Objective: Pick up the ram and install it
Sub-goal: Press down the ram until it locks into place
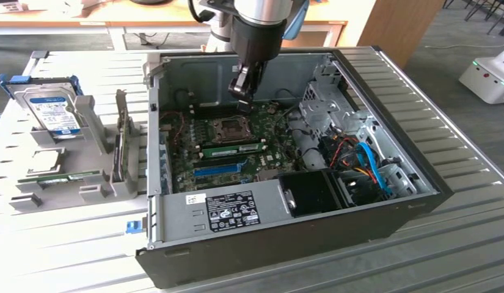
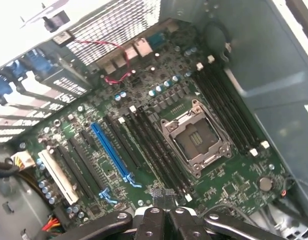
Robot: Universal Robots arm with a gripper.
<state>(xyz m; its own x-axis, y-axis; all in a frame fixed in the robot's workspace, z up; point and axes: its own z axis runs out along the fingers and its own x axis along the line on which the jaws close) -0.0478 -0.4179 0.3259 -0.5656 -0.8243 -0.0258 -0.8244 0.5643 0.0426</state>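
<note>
A green ram stick (image 1: 235,148) sits in a motherboard slot between the CPU socket (image 1: 233,127) and the long blue slot (image 1: 217,168), inside the open computer case (image 1: 398,207). My gripper (image 1: 242,101) hangs above the socket, clear of the board, with its fingers (image 2: 155,202) pressed together and nothing showing between them. In the wrist view the gripper (image 2: 164,196) sits over the black memory slots (image 2: 154,150) beside the socket (image 2: 194,140). A second green stick (image 1: 68,179) lies in the grey holder (image 1: 88,192) at the exterior view's left.
A silver hard drive with a blue label (image 1: 54,110) stands in the holder at the left. Case walls, the drive cage (image 1: 329,101), a black fan (image 1: 317,192) and blue and orange cables (image 1: 370,168) crowd the motherboard. The case rests on a slatted table (image 1: 463,183).
</note>
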